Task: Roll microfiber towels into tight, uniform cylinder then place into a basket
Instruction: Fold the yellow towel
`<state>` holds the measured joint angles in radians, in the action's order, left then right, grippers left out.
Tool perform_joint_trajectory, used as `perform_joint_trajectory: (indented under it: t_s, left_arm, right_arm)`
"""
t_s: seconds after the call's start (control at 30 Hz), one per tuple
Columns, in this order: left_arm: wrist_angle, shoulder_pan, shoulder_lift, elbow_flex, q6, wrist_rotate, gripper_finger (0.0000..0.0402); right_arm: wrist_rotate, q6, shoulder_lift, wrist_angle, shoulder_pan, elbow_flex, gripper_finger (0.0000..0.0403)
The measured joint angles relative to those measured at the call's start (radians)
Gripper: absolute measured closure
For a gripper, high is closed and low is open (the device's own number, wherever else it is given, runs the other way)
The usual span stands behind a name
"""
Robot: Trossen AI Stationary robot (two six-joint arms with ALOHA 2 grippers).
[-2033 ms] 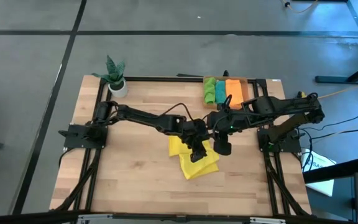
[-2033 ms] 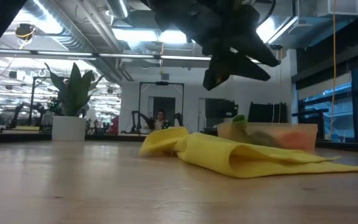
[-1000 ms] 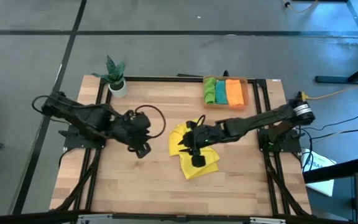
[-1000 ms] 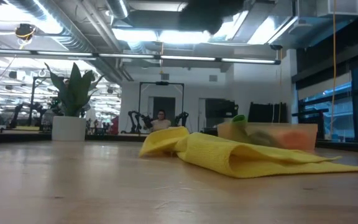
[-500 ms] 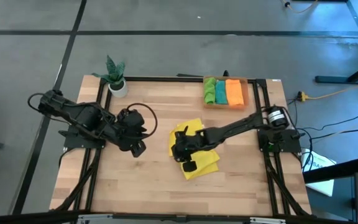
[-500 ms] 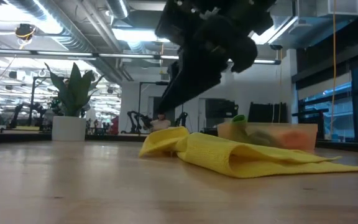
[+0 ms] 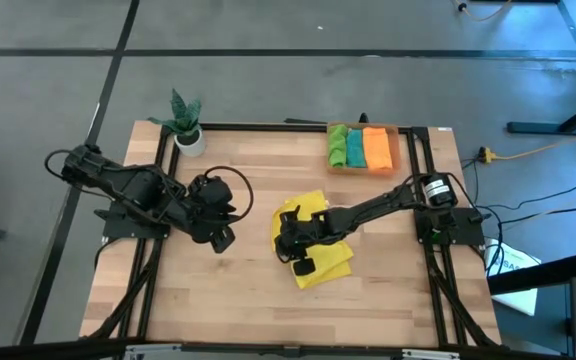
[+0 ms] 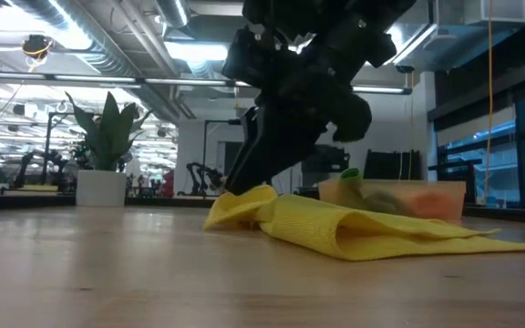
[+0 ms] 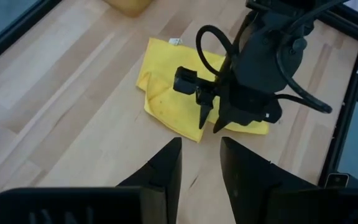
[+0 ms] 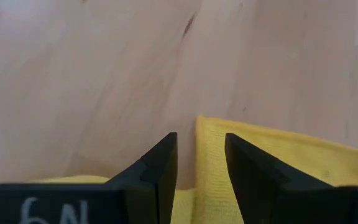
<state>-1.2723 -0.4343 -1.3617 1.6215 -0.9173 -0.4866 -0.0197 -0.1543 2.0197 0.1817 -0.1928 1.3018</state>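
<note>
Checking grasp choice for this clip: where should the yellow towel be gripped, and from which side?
Probably the raised folded edge of the yellow towel on its plant-side end, approached from above, where the open right gripper hovers. That fold stands off the table; elsewhere the cloth lies flatter.

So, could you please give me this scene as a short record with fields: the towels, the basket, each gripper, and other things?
yellow towel: crumpled, unrolled, on the table near the middle
basket: at the table's far edge, holding a green towel, a teal towel and an orange towel side by side
right gripper: low over the yellow towel's left edge, fingers open, nothing held
left gripper: open, empty, above bare table left of the yellow towel
other: potted plant at the far left corner
</note>
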Motion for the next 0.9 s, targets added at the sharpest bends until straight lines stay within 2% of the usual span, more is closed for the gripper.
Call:
perform_joint_trajectory:
  t_s: [0.43, 0.7, 0.9]
  left_arm:
    - [0.001, 0.0, 0.0, 0.0, 0.0, 0.0, 0.03]
    - [0.001, 0.0, 0.0, 0.0, 0.0, 0.0, 0.0302]
    - [0.001, 0.0, 0.0, 0.0, 0.0, 0.001, 0.0302]
  right_arm:
    - [-0.019, -0.011, 0.061, -0.015, 0.0, 0.0, 0.0267]
    - [-0.125, -0.005, 0.074, -0.024, 0.0, 0.0, 0.0267]
    - [-0.139, 0.021, 0.074, -0.029, 0.0, 0.0, 0.0298]
